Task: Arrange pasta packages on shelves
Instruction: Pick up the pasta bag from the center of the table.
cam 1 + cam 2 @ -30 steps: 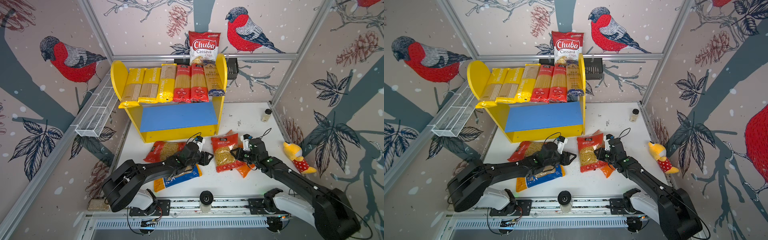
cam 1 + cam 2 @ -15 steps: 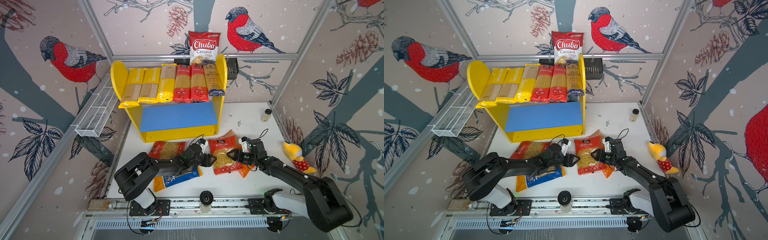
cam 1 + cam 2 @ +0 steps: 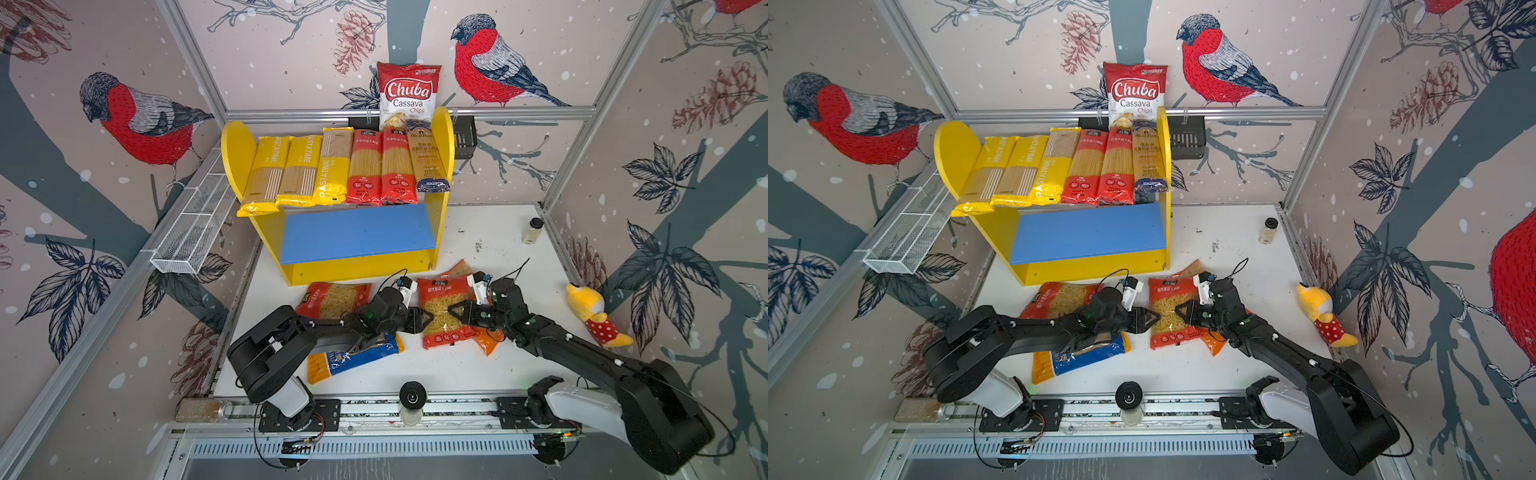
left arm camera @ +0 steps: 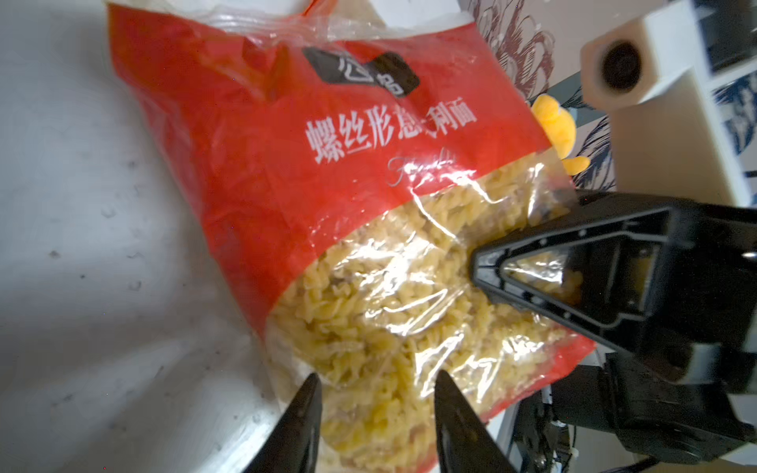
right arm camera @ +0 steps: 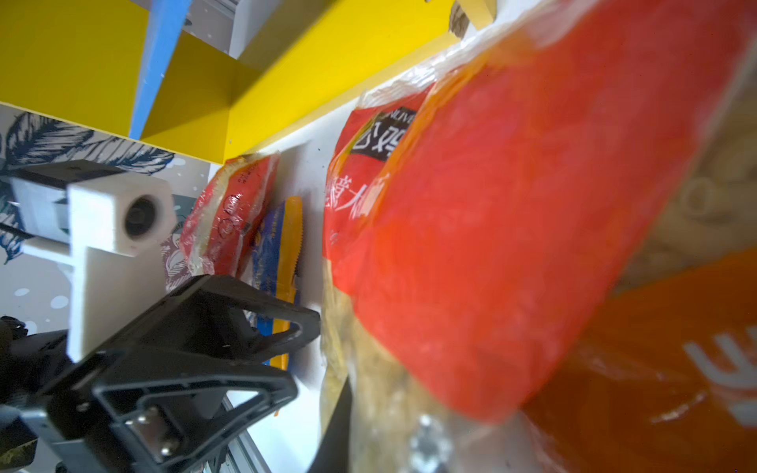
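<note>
Right wrist view mostly blurred red film. Right pincer (image 3: 455, 309) tips lost against red spiral-pasta bag (image 3: 440, 309): apart or together, cannot tell. Left pincer (image 4: 377, 379) tips apart over bag's clear window, contact unclear. Bag tilted up off table (image 3: 478, 232), orange bag (image 3: 489, 344) half buried beneath. Six spaghetti packs (image 3: 365, 166) on shelves (image 3: 442, 137) seen in top views only.

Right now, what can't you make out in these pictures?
Right wrist view: red fusilli bag fills it, blurred.
Both top views: orange bag mostly under that bag and right arm.
Blue-yellow bag partly under left arm.
Jar label: too small, top views.
Left wrist view: whether left gripper or right gripper truly pinches the bag.
</note>
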Available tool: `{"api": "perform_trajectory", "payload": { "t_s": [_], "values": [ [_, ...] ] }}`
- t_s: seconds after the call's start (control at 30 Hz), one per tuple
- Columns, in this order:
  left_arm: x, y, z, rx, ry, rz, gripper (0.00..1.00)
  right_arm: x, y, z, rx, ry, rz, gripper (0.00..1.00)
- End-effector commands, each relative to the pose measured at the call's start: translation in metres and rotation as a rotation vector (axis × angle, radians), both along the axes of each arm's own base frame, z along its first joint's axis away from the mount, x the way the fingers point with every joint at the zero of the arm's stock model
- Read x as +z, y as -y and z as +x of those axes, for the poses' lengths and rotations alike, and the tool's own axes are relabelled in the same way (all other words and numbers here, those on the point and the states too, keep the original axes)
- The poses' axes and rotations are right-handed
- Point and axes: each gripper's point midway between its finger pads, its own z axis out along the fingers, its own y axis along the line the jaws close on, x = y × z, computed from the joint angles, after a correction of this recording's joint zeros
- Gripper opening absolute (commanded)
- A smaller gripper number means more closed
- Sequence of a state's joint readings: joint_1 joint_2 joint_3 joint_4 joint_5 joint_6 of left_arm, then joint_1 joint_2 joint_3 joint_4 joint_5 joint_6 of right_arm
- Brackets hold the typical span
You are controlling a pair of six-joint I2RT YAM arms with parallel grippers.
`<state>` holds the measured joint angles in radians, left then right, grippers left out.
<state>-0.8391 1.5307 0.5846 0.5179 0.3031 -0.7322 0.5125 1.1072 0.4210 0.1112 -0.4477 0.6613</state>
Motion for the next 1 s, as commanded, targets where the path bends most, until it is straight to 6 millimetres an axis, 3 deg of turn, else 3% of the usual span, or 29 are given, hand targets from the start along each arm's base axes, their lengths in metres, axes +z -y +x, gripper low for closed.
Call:
{"api": "perform_trajectory", "payload": {
  "t_s": [0.0,0.33,0.5,0.67,0.77,0.97],
  "values": [
    [0.015,-0.013,0.002,0.016,0.044,0.008,0.46,0.034,-0.012,0.008,-0.010,0.066,0.079,0.10],
    [0.073,-0.074,0.011,0.176,0.202,0.041,0.48,0.110,-0.045,0.004,0.046,0.176,0.172,0.05],
    [0.101,-0.115,0.021,0.309,0.261,0.085,0.52,0.150,-0.069,0.003,0.081,0.258,0.240,0.04],
    [0.118,-0.179,0.037,0.521,0.228,0.191,0.53,0.185,-0.107,0.012,0.093,0.361,0.293,0.00],
    [0.129,-0.213,0.043,0.623,0.214,0.219,0.53,0.195,-0.137,0.020,0.089,0.396,0.318,0.00],
    [0.151,-0.254,0.047,0.749,0.249,0.216,0.55,0.213,-0.185,0.037,0.068,0.438,0.402,0.00]
  ]
}}
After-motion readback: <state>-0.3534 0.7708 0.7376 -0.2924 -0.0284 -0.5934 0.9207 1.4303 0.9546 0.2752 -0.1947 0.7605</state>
